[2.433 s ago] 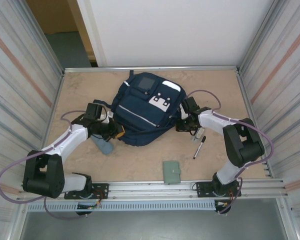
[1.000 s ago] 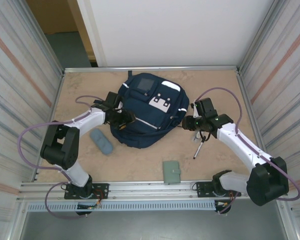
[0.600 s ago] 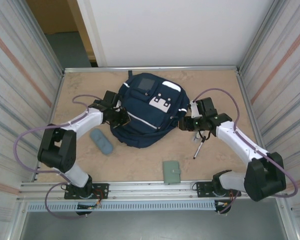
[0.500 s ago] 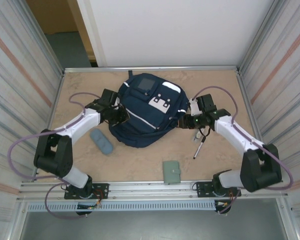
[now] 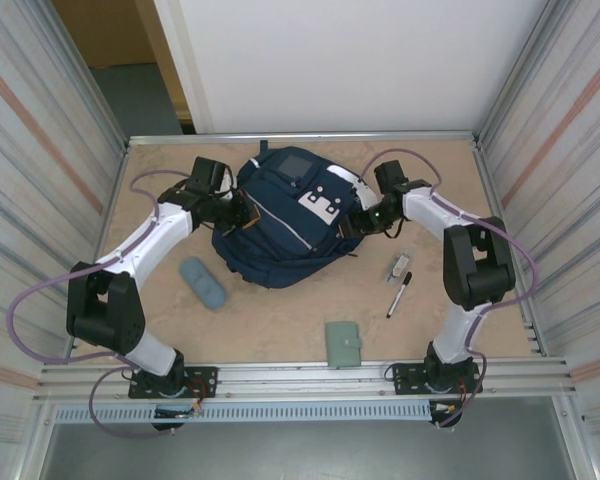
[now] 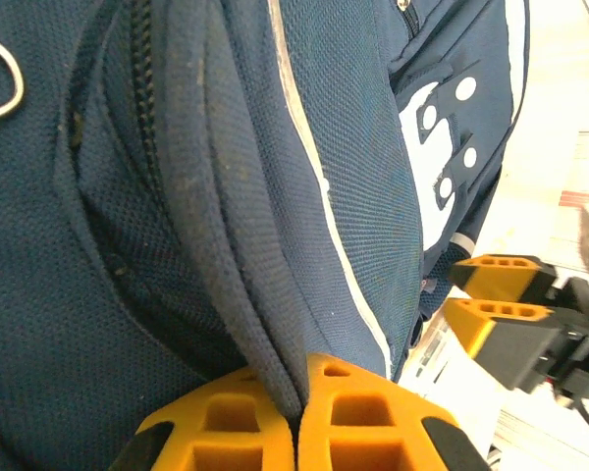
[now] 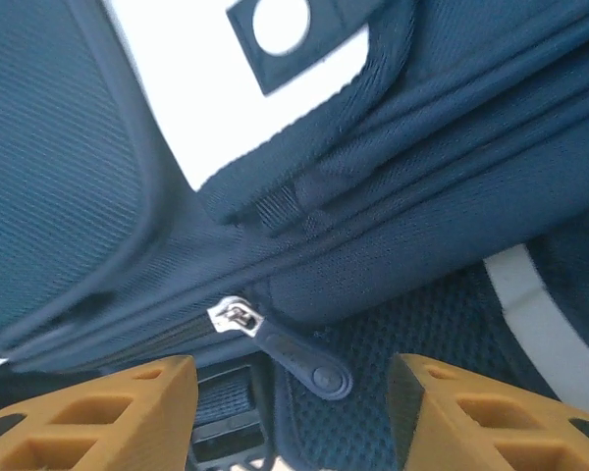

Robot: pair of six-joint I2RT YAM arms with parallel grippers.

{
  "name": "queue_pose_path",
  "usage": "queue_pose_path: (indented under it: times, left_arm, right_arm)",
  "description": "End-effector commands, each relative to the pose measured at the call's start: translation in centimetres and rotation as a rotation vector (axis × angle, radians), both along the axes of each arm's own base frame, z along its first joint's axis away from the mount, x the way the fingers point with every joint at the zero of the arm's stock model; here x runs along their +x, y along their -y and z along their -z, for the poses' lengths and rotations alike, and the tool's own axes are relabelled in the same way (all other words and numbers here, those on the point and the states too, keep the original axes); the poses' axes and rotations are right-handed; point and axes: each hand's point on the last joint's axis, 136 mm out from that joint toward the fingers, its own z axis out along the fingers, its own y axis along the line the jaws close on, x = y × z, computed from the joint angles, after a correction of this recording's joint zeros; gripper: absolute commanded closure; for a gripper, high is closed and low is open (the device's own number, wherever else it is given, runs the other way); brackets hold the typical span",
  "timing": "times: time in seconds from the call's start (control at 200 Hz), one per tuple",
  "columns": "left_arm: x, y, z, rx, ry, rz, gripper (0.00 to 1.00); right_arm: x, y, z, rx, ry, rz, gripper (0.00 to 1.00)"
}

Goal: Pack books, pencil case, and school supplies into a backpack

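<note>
1. The large navy-blue fabric backpack [image 5: 280, 225] lies flat in the middle of the pale wooden table [image 5: 280, 320], towards the far side. Its white patch [image 5: 322, 206] carries white round dots on dark squares. Any lettering on it is too small to read.
2. A thin reflective stripe [image 6: 319, 177] runs across the front panel. No brand name can be made out on it in the left wrist view.
3. The left arm reaches from its near-left base with the elbow swung outward and the forearm angled in to the bag's left side. The left gripper [image 5: 242, 218] is closed, its orange fingers [image 6: 373, 422] pressed together on a raised fold of the backpack's fabric beside a zip.
4. The right arm rises from its base, bends at the right, and its forearm points back left to the bag's right side. The right gripper [image 5: 358, 222] stands open, its fingers [image 7: 88, 412] wide apart on either side of a dark zip pull [image 7: 304, 355] and not touching it.
5. The slate-blue soft oblong pencil case [image 5: 202, 284] lies on the table near the bag's near-left edge.
6. The black marker pen [image 5: 399, 294] and the small clear plastic packet [image 5: 398, 266] lie close together right of the bag. The grey-green square booklet [image 5: 344, 344] sits nearer the front rail.
</note>
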Motion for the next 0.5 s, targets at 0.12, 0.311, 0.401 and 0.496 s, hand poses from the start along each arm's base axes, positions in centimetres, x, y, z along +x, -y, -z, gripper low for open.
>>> queue_pose_path:
  times: [0.12,0.311,0.401,0.496]
  left_arm:
    - [0.9,1.2,-3.3,-0.127,0.044,0.033,1.0]
    - [1.5,1.0,-4.0,-0.155,0.047,0.015,1.0]
    - [2.0,0.4,-4.1,-0.148,0.056,-0.006,1.0]
    - [2.4,-0.2,-3.9,-0.171,0.043,-0.038,1.0]
  right_arm:
    - [-0.4,-1.8,1.3,0.011,-0.034,-0.138,0.48]
    - [-1.6,-2.7,0.7,0.098,-0.048,-0.174,0.69]
    - [-1.9,-2.8,-0.1,0.123,-0.039,-0.186,0.85]
    - [-2.1,-2.7,-0.3,0.115,-0.019,-0.194,0.93]
